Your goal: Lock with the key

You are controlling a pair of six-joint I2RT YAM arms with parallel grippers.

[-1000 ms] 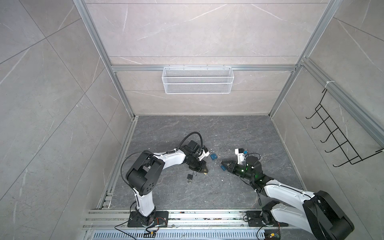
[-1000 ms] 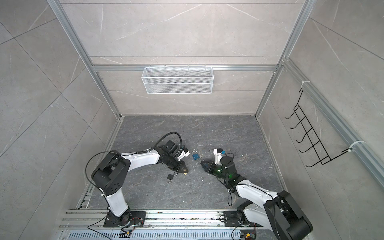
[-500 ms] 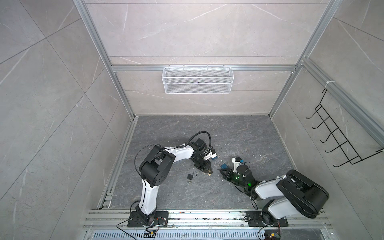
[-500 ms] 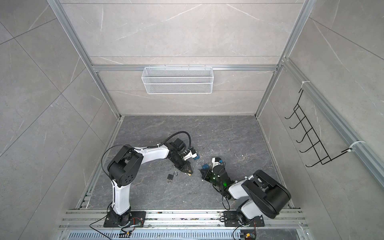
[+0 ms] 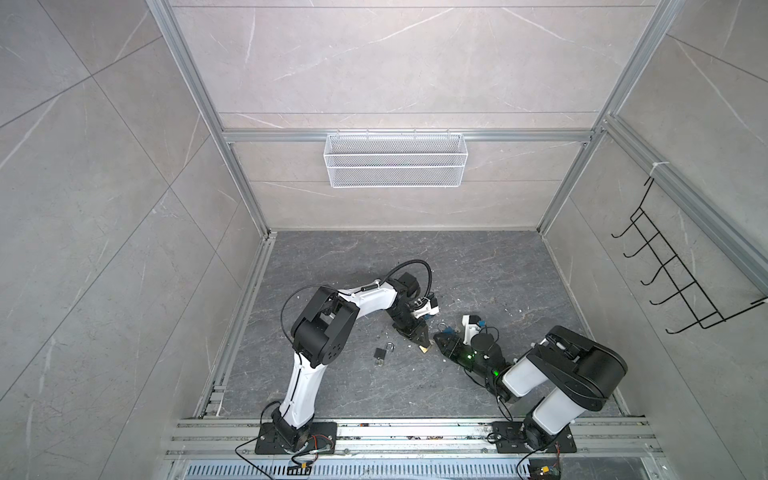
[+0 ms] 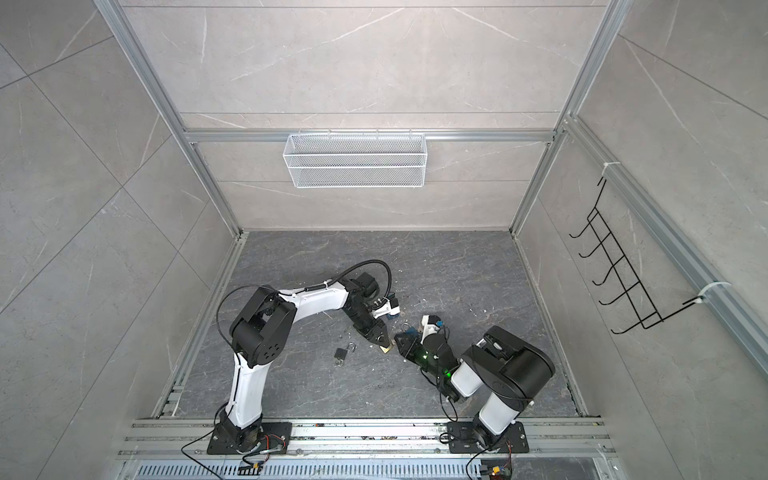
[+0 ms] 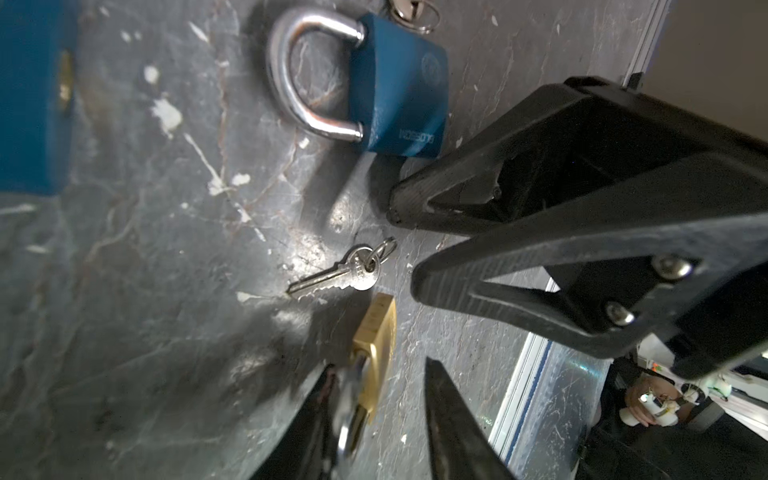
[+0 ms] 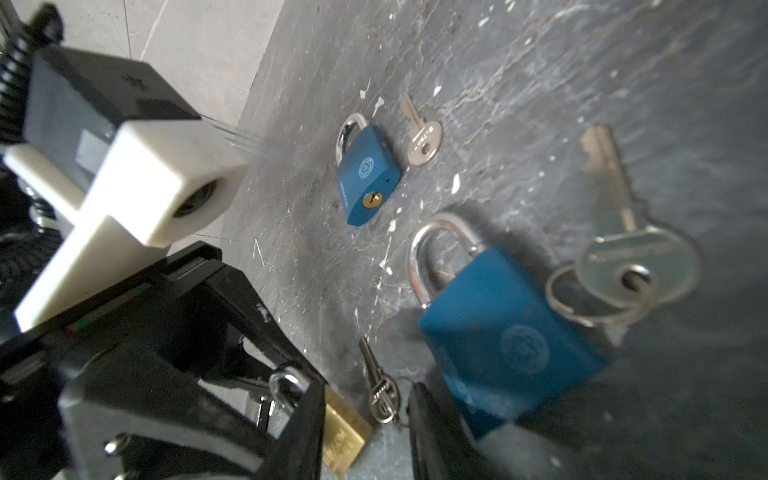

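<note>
**Key loose on the floor, nothing locked yet**

Both grippers are released. The left gripper (image 5: 424,343) has its jaws apart around the brass padlock (image 7: 376,332) without pinching it, and the right gripper (image 7: 405,245) is empty. The key (image 7: 336,278) lies just beside that padlock and is not in it, so pickup, insertion and turning are all left (shackle state unclear). From the brass padlock in a top view, a black padlock (image 5: 379,353) lies at 9 o'clock. A blue padlock (image 7: 399,91) crowds the key at 1 o'clock.

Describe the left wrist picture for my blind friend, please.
A small silver key lies on a scuffed dark floor between a blue padlock and a brass padlock. The open right pincer reaches toward the key.
</note>
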